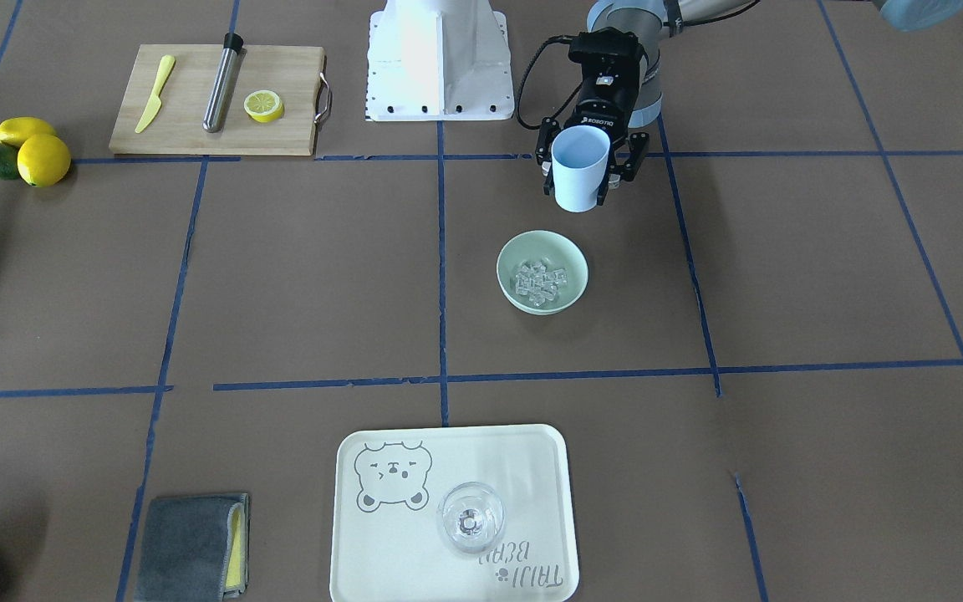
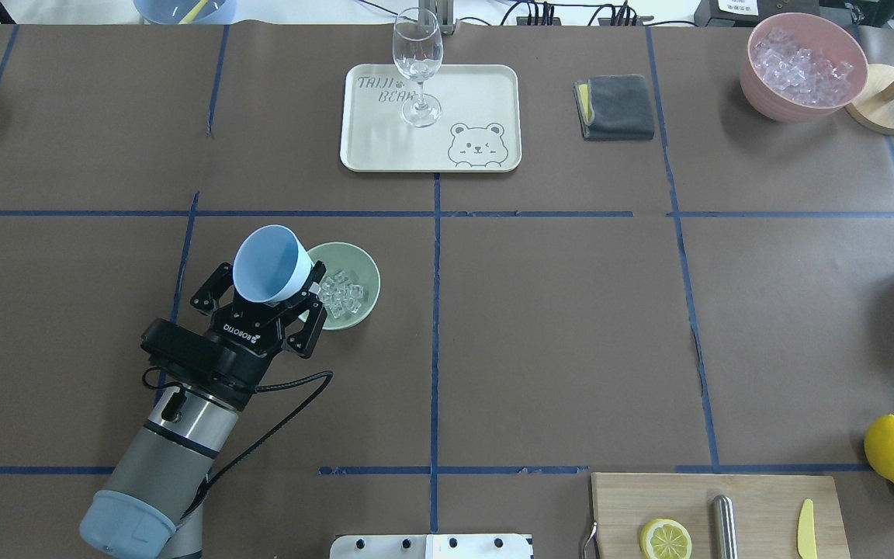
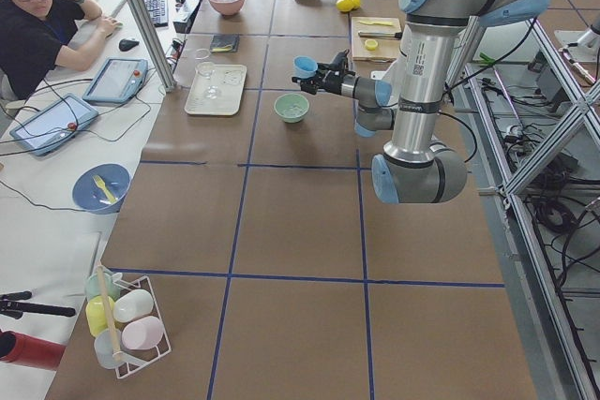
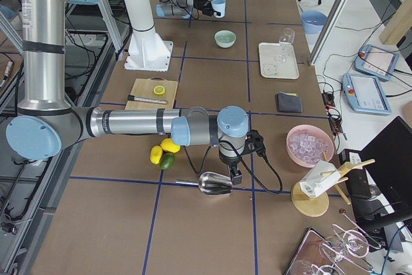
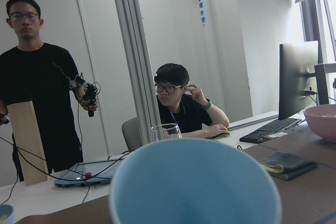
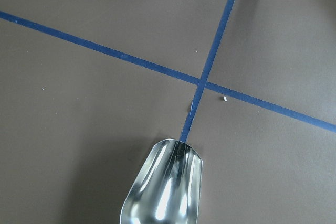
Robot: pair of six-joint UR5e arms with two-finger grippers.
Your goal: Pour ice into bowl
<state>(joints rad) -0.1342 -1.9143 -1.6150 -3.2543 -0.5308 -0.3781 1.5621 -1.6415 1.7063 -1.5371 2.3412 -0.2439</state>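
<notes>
Ice (image 1: 539, 282): the clear cubes lie heaped in the bottom of the bowl (image 1: 572, 257), which stands on the table just left of the centre tape line as you look from behind the robot. You have the left gripper (image 1: 583, 180) clamped on the blue cup (image 1: 578, 155), held off the table near the bowl on the robot's side, mouth upward and slightly tilted. Right gripper (image 4: 233, 175) is low over the scoop (image 4: 214, 184) at the table's right end; its fingers are apart.
</notes>
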